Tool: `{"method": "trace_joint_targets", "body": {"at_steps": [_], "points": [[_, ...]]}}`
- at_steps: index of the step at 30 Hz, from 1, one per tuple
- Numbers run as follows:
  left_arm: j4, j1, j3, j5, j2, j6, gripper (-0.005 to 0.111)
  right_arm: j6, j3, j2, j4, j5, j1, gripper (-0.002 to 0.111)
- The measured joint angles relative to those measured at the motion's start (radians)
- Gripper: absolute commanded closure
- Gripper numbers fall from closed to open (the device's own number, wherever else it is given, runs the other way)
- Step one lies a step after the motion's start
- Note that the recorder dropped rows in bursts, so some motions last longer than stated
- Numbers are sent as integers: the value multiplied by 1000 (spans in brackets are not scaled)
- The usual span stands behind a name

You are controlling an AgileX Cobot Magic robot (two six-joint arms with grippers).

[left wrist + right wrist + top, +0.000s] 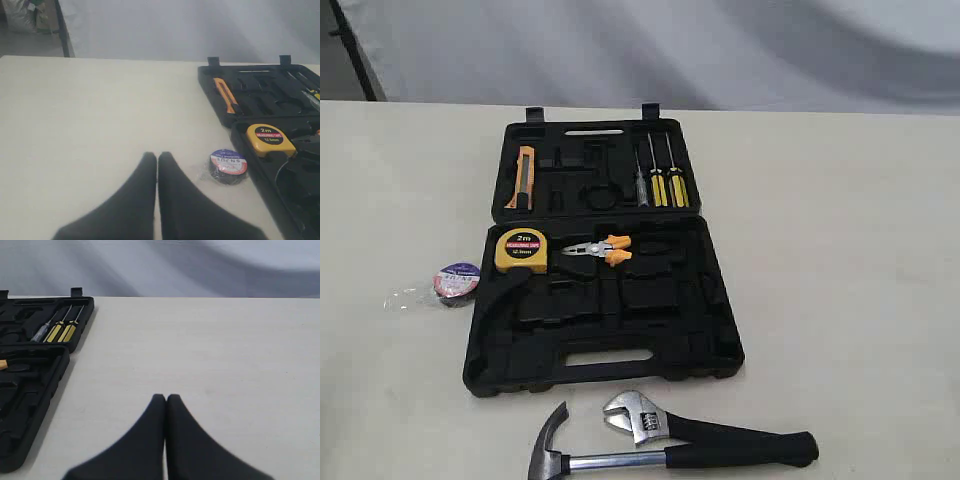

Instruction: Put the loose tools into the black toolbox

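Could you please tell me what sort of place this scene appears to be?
Probably a robot test bench rather than a real workshop: a pale table, a plain grey backdrop behind it, and an open black toolbox with a hammer and wrench laid out beside it.

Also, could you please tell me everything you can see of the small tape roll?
The tape roll is a small dark roll, its round label white with a purple rim and red band, sealed in crinkled clear wrap. It lies flat, label up, on the table, close beside the black toolbox; whether they touch is unclear. Nothing else touches it.
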Motion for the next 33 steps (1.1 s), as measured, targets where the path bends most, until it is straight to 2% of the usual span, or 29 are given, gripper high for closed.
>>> {"method": "trace_joint_targets", "body": {"at_steps": [21, 33], "points": [[0, 0, 0, 0, 0, 0, 105, 0, 2, 0, 0, -23, 0, 108], [0, 0, 0, 0, 0, 0, 105, 0, 2, 0, 0, -566, 0, 108]]}}
